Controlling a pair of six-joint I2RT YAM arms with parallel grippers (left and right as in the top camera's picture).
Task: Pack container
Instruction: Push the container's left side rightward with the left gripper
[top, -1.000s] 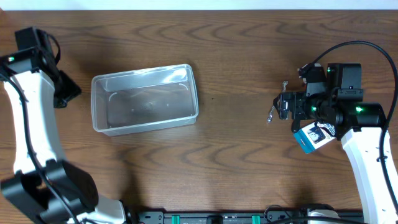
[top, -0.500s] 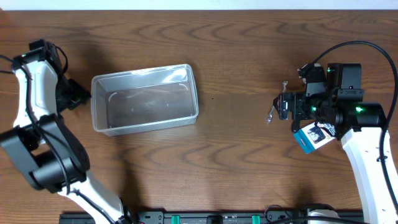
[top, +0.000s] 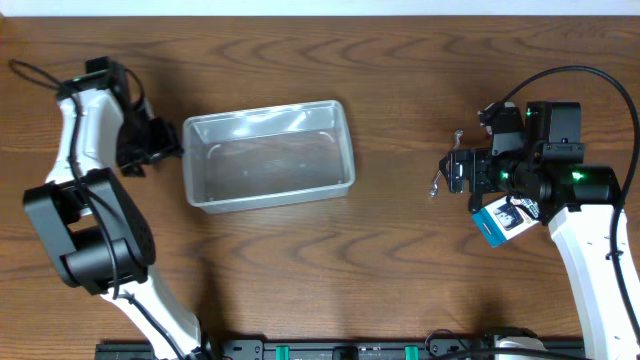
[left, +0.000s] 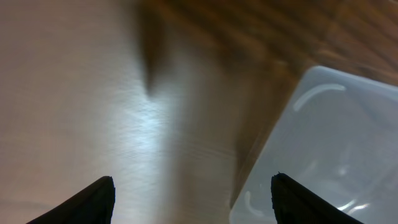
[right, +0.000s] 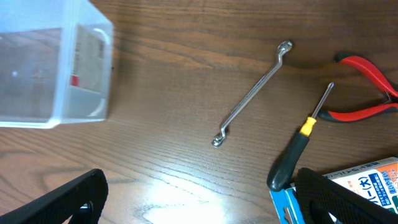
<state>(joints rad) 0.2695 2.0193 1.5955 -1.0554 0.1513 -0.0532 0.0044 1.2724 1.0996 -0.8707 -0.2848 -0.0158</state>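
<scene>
The clear plastic container (top: 270, 155) stands empty on the wooden table, left of centre. My left gripper (top: 170, 148) is open at its left end. In the left wrist view the container's corner (left: 336, 143) sits by the right finger of the open gripper (left: 196, 199). My right gripper (top: 452, 172) is open and empty at the right, above a silver wrench (top: 437, 180). In the right wrist view the open gripper (right: 199, 199) hovers over bare wood, with the wrench (right: 252, 93) ahead and the container (right: 43, 74) at the far left.
A black-and-yellow screwdriver (right: 298, 149), red-handled pliers (right: 367, 81) and a blue card package (right: 354, 186) lie to the right of the wrench. The blue package also shows in the overhead view (top: 503, 220), under the right arm.
The left gripper has swung in to the right against the container's left end, and the container has slid to the right. The right arm has not moved.
</scene>
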